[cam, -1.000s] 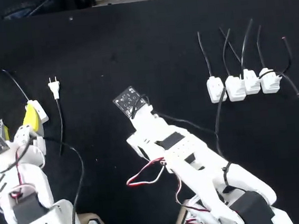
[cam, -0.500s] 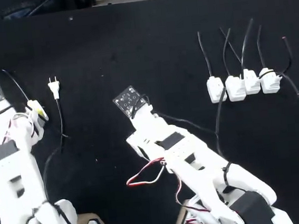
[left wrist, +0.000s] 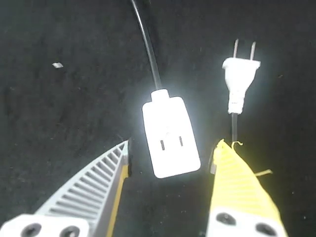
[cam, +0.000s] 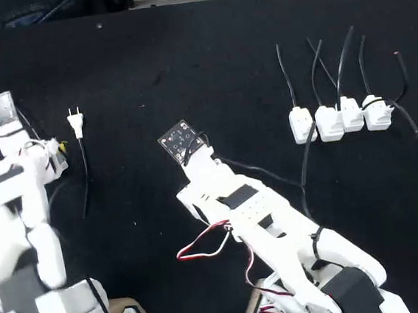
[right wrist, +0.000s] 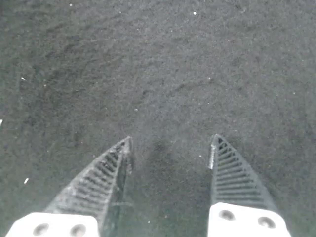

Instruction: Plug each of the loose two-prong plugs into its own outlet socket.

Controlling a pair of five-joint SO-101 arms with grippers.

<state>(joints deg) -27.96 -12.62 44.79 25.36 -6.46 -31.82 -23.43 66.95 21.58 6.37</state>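
A white outlet socket (left wrist: 170, 140) lies flat on the black cloth, slots up, its black cord running away from me. My left gripper (left wrist: 172, 145) is open and straddles it, one grey finger and one yellow finger (left wrist: 242, 187) on either side, with small gaps. Just beside it lies a loose white two-prong plug (left wrist: 240, 79), prongs pointing away. In the high view that plug (cam: 76, 123) lies at the far left, beside the left arm (cam: 17, 197). My right gripper (right wrist: 172, 139) is open over bare cloth, on the arm (cam: 227, 192) at the table's middle.
A row of several white sockets with plugs and black cords (cam: 331, 120) sits at the right. Red and white wires (cam: 202, 242) hang from the right arm. The black cloth table (cam: 185, 62) stretches wide between the arms and toward the back.
The left arm has moved down toward the table, bringing its gripper over the socket. The right arm has not moved.
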